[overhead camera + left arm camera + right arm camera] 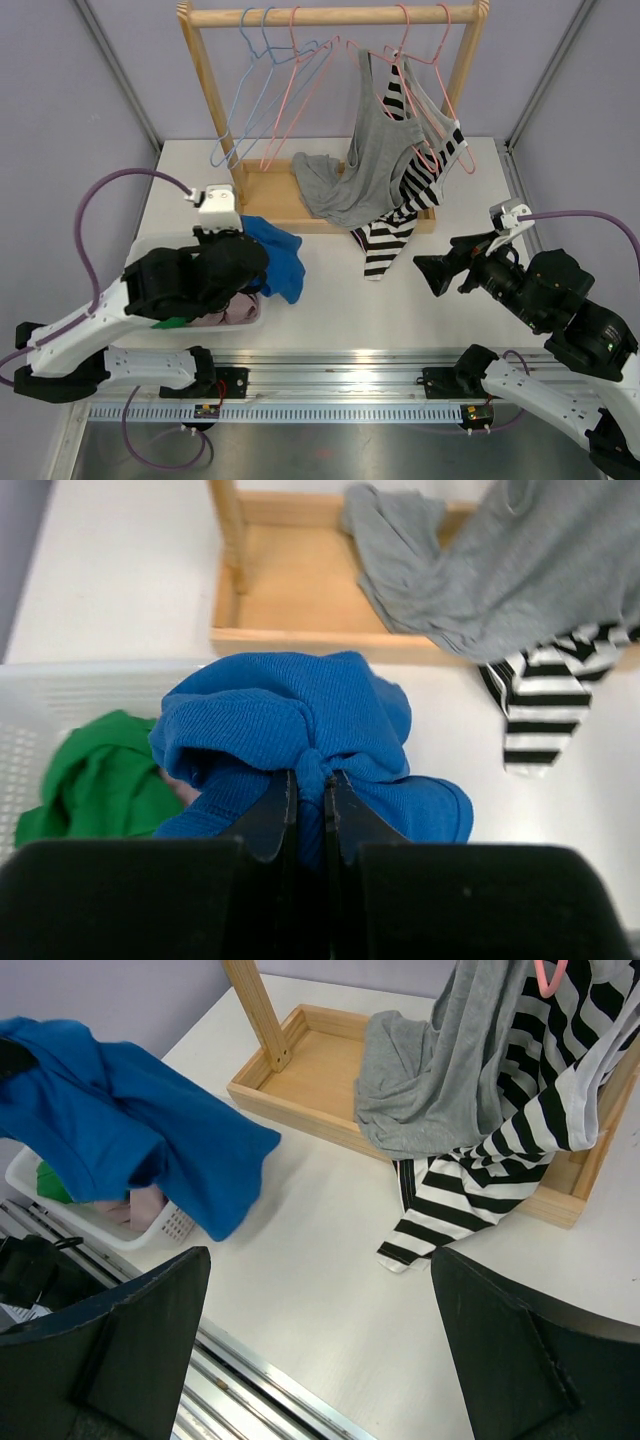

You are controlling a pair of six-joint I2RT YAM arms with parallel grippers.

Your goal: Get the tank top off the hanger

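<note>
A blue garment (pixel 278 255) (pixel 290 715) (pixel 110 1120) is bunched over the right end of the white basket (pixel 245 318). My left gripper (pixel 250 262) (pixel 311 785) is shut on a fold of it. A grey tank top (pixel 375 160) (pixel 540 570) (pixel 440 1090) and a black-and-white striped tank top (pixel 395 235) (pixel 520 1130) hang from pink hangers (pixel 435 60) on the wooden rack (pixel 330 15), their hems draping into the rack's base and onto the table. My right gripper (pixel 425 272) (pixel 320 1252) is open, high over the table, to the right of the striped hem.
Several empty blue and pink hangers (pixel 270 70) hang at the left of the rail. The basket (pixel 60 695) holds a green garment (pixel 95 780) and a pinkish one. The rack's wooden base tray (pixel 300 590) lies behind the basket.
</note>
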